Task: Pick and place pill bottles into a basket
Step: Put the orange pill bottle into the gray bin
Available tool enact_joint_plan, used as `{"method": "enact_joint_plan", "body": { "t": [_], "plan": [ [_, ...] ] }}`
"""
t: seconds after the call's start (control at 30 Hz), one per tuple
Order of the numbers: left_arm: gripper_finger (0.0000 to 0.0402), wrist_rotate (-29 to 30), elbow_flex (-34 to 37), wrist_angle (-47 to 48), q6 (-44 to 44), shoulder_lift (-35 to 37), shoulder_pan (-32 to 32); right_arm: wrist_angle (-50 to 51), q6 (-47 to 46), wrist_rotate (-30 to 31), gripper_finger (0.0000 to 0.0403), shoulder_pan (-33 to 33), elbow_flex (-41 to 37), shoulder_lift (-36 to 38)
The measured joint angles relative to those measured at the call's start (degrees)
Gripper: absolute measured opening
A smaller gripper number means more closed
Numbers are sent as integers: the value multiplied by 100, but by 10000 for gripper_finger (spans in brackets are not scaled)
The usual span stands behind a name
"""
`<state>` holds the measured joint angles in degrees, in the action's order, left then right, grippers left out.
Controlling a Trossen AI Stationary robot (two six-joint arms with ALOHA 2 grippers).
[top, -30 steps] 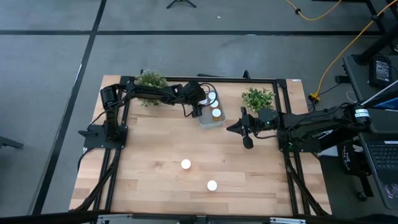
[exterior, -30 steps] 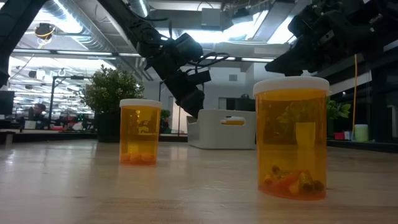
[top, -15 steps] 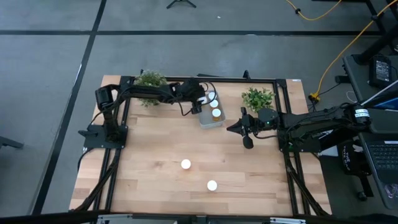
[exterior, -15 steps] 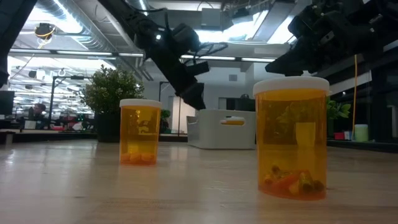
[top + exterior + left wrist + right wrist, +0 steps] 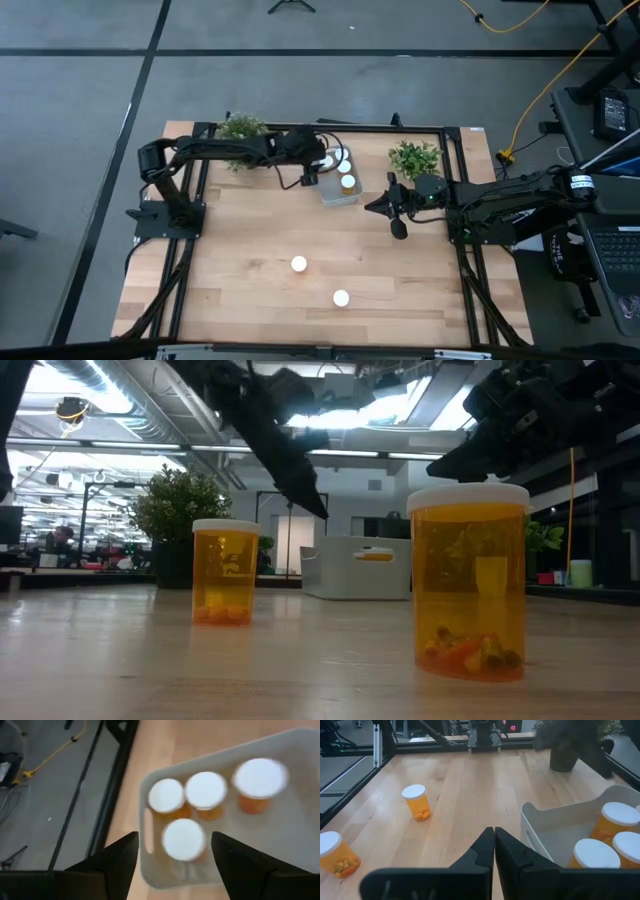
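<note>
Two pill bottles (image 5: 299, 264) on table (image 5: 240, 280), four in basket (image 5: 338, 194), left gripper (image 5: 172, 865) fingers spread above, right gripper (image 5: 494, 851) fingers pressed together.

Four pill bottles (image 5: 184, 839) in the basket (image 5: 146, 827) — two bottles (image 5: 299, 264) on the table (image 5: 240, 290).

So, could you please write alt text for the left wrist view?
Four pill bottles with white caps stand upright inside the pale basket, seen from above. The left gripper hangs over the basket's edge with its jaws open and empty, above the wooden table.

Lab/office: ceiling ducts (image 5: 120, 405), desks.
</note>
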<state>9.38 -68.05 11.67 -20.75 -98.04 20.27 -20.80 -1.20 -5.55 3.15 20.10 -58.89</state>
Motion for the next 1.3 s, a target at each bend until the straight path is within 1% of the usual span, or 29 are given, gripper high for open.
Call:
{"method": "enact_joint_plan", "body": {
  "t": [0.17,0.27,0.47,0.6,0.7,0.8,0.93,1.13,1.23,1.3],
  "plan": [
    [247,-61,0,945,7,678,-290,2,22,-1,18,-1,0,0],
    [247,-96,0,1545,237,1178,-521,-2,88,1,18,-1,0,0],
    [246,-658,2,3103,1360,2001,-920,-41,239,1,18,-6,0,0],
    [241,-655,2,3889,2050,2257,-1291,-45,209,1,18,-6,0,0],
    [234,-647,15,4258,2497,2325,-1641,-57,176,1,18,-6,0,0],
    [227,-634,247,4230,2777,2441,-2035,-67,172,1,18,-6,0,0],
    [219,-574,869,4095,3438,2707,-2584,-74,169,1,18,-6,0,0],
    [216,-521,1980,2714,4281,3301,-3348,-97,169,1,18,-6,0,0],
    [216,-278,2508,1836,4648,3581,-3721,-181,148,1,18,-6,0,0],
    [216,-120,2833,1320,4711,3694,-3980,-175,145,1,18,-6,0,0]
  ]
}}
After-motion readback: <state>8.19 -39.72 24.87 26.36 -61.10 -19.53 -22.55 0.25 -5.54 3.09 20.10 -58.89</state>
